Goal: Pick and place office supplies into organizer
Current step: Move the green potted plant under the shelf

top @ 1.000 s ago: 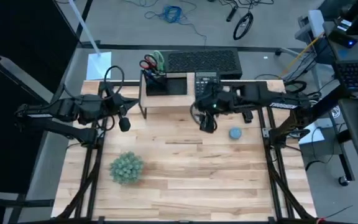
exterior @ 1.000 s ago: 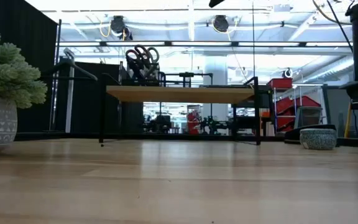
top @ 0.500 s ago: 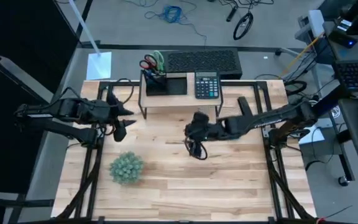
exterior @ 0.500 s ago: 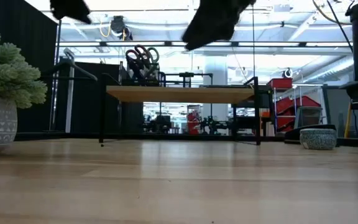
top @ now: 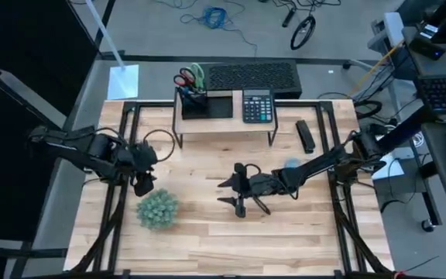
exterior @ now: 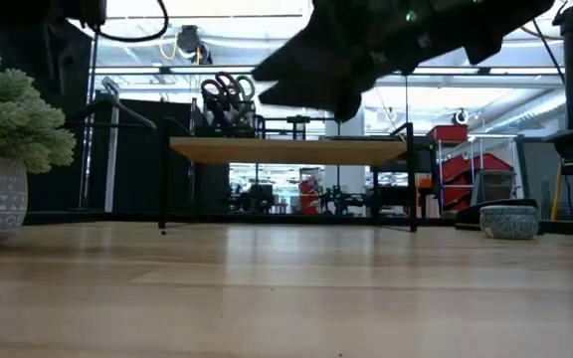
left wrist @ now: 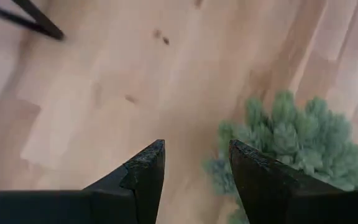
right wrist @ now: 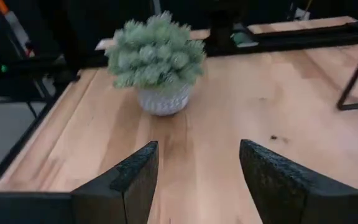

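Two pincers are mine, and neither carries anything. My right pincer (top: 238, 198) hangs over the bare middle of the worktop (top: 285, 232), fingers spread wide with only wood between them. My left pincer (top: 142, 184) sits at about nine o'clock on the worktop, also spread and empty, just above the fuzzy green ball plant (top: 158, 209), which stands at roughly seven o'clock.

Moving outward, the wooden riser shelf (top: 215, 124) stands at twelve o'clock. On it sits the black organizer (top: 217, 106), with the red-handled scissors (top: 183, 79) and green-handled scissors (top: 198, 73) standing in its taller cup section at the left end. A black calculator (top: 258, 105) lies just beside the organizer on its right. A slim dark object (top: 306, 136) lies on the worktop at about two o'clock; I cannot tell whether it is a pen. A small blue-grey round thing (top: 292, 163) shows close behind my right arm.

I judge most supplies are already stowed, and I see no loose pens within reach of either pincer.

Risks, as I read them: my left pincer is close enough to the plant that a careless drop or sweep could tip its pot. My right arm stretches low across the worktop, so swinging back toward two o'clock could brush the round thing or shove the dark object off the edge.
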